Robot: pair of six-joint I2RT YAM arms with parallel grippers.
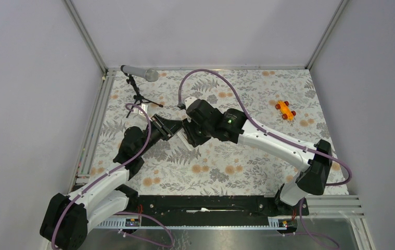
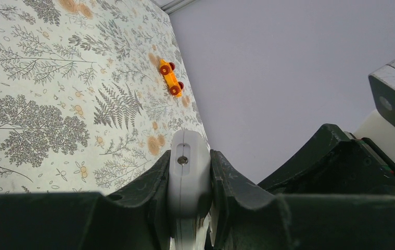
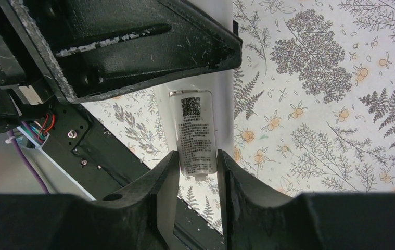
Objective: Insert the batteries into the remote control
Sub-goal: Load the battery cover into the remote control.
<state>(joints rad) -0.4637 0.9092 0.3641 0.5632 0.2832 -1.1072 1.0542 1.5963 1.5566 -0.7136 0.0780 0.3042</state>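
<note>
The remote control (image 2: pixel 187 179) is a slim white bar, seen end-on in the left wrist view. My left gripper (image 2: pixel 188 156) is shut on it and holds it above the table. In the right wrist view a white labelled panel on the remote's face (image 3: pixel 194 122) sticks out past the end of the body. My right gripper (image 3: pixel 196 156) is shut on that panel's sides. In the top view the two grippers (image 1: pixel 173 128) (image 1: pixel 187 135) meet nose to nose over the middle of the table, with a sliver of the remote (image 1: pixel 183 137) between them. No batteries are in view.
A grey microphone on a black tripod (image 1: pixel 140 73) stands at the back left. An orange toy car with red wheels (image 1: pixel 285 110) lies at the back right and also shows in the left wrist view (image 2: pixel 170 78). A black rail (image 1: pixel 211 203) runs along the front edge.
</note>
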